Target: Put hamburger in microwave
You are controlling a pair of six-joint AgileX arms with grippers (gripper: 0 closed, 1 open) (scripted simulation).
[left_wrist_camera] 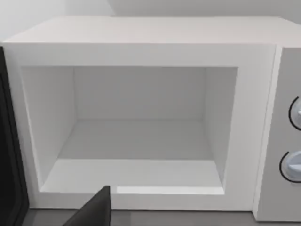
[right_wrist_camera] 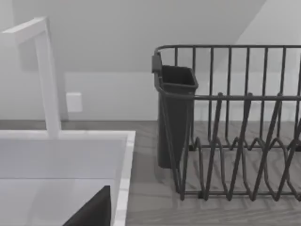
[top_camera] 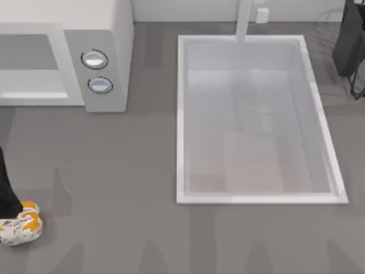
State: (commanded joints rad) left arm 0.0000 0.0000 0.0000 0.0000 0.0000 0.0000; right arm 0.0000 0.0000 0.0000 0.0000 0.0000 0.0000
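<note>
The hamburger (top_camera: 20, 224), a whitish lump with orange patches and dark speckles, is at the table's front left. The dark end of my left arm overlaps it from the left edge in the top view, but the left gripper (top_camera: 16, 206) is up in the air in front of the microwave. It does not grip the hamburger. The light-grey microwave (top_camera: 105, 34) stands at the back left with two round dials (top_camera: 94, 59). In the left wrist view its cavity (left_wrist_camera: 136, 141) faces me, open and bare inside. My right gripper (top_camera: 349, 43) hangs at the front right, out of the top view.
A white sink basin (top_camera: 181, 120) with a faucet (top_camera: 244, 20) takes up the middle and right. A dark wire dish rack (right_wrist_camera: 235, 127) with a cup holder stands beside it at the back right. The microwave's dark door (left_wrist_camera: 9, 165) is swung open.
</note>
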